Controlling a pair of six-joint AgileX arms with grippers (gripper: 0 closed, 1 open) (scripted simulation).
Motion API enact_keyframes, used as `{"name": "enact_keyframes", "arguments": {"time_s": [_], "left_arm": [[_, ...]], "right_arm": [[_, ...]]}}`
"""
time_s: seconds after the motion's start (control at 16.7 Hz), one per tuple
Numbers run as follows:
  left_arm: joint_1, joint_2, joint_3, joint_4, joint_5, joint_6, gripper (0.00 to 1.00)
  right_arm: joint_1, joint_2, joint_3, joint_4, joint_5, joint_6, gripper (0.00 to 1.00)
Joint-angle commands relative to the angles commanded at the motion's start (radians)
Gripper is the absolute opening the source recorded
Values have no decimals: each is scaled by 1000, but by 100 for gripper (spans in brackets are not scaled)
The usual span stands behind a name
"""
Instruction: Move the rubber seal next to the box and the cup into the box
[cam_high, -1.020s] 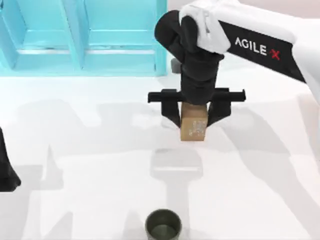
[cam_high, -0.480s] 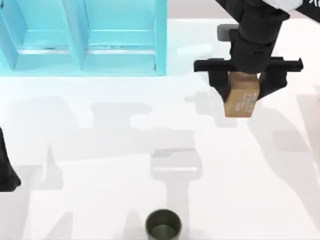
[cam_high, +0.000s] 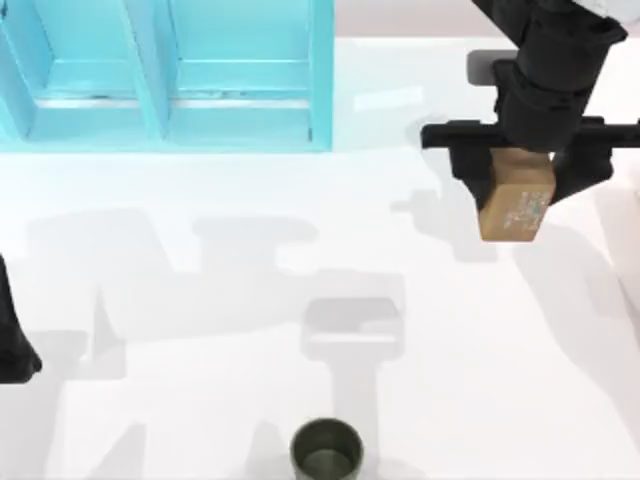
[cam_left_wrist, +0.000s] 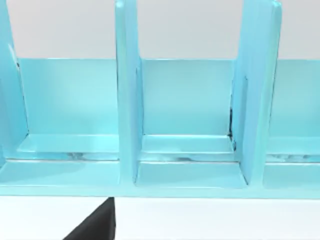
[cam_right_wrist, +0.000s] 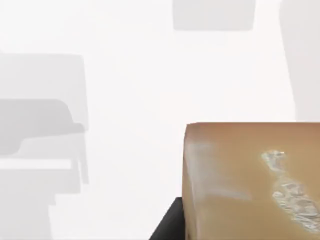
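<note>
The rubber seal (cam_high: 515, 207) is a tan-brown block with faint white markings, held above the table at the right, well to the right of the box. My right gripper (cam_high: 519, 188) is shut on the rubber seal, its dark fingers on either side. The right wrist view shows the same block (cam_right_wrist: 252, 180) close up. The cup (cam_high: 326, 452), dark olive-grey and round, stands upright at the table's front edge near the middle. The box (cam_high: 160, 75) is light blue with dividers, at the back left. My left arm (cam_high: 12, 345) is parked at the left edge.
The white table (cam_high: 200, 350) carries soft shadows of the arms. The left wrist view looks into the box's compartments (cam_left_wrist: 185, 115), separated by upright blue dividers (cam_left_wrist: 127, 95).
My right gripper has carried the rubber seal from the table's middle to the right and slightly back. The cup and the left arm have not moved.
</note>
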Motion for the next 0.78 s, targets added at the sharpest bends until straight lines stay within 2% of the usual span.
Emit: {"name": "enact_keyframes", "arguments": {"time_s": [0.78], "left_arm": [[0,0,0,0,0,0,100]], "right_arm": [[-115,-380,-432,53,-2,-122,0]]}}
